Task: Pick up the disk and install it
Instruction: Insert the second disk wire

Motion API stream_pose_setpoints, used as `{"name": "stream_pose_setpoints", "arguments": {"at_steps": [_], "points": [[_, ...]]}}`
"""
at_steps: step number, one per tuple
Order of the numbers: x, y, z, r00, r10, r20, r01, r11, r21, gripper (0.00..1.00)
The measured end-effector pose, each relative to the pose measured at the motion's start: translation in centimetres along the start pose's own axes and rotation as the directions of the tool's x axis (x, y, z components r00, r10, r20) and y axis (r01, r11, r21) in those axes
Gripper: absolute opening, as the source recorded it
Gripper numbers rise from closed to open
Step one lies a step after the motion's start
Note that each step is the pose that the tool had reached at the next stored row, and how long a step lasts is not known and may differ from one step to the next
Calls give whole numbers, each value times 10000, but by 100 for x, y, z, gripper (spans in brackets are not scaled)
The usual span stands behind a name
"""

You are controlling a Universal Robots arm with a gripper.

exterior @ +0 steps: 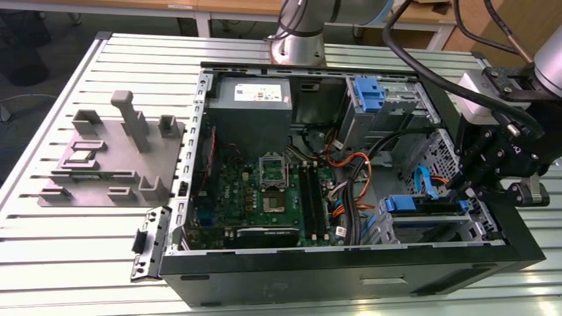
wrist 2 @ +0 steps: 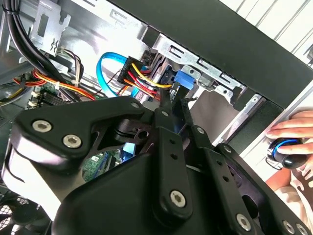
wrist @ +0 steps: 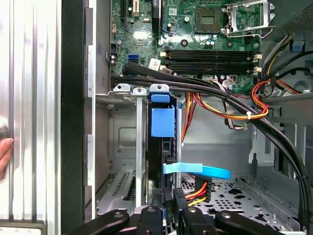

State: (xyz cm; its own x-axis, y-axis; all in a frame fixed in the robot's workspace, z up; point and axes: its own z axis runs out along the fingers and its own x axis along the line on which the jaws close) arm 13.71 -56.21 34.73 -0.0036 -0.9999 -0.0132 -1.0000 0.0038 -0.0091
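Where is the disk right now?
The disk stands in the case's drive cage, on the exterior view's right, just below the gripper.

An open black computer case [exterior: 351,273] lies on a slatted metal tabletop [exterior: 97,250]. Inside it, a green motherboard [exterior: 263,197] sits beside a grey power supply [exterior: 253,99], with orange cables [exterior: 356,191] and a light blue cable [wrist: 198,170] running near the drive cage [wrist: 124,142]. On the exterior view's left of the case stands a grey fixture [exterior: 110,155]. A blue bracket [exterior: 370,95] sits in the case's far bay.
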Motion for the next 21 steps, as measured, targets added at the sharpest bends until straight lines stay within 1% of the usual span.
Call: {"name": "stream_pose_setpoints", "arguments": {"at_steps": [3, 5, 11, 16, 19, 21], "points": [[0, -2, 7, 10000, 1, 2, -1, 10000, 0, 24], [0, -19, 10, 10000, 0, 7, 0, 10000, -11, 24], [-2, -103, 12, 10000, 2, 7, -2, 9999, -113, 24], [-2, -97, 24, 10000, 6, 16, -6, 9999, -119, 24], [-2, -52, 26, 10000, 12, 18, -12, 9999, -119, 24], [-1, -45, 26, 10000, 13, 17, -12, 9999, -118, 24]]}}
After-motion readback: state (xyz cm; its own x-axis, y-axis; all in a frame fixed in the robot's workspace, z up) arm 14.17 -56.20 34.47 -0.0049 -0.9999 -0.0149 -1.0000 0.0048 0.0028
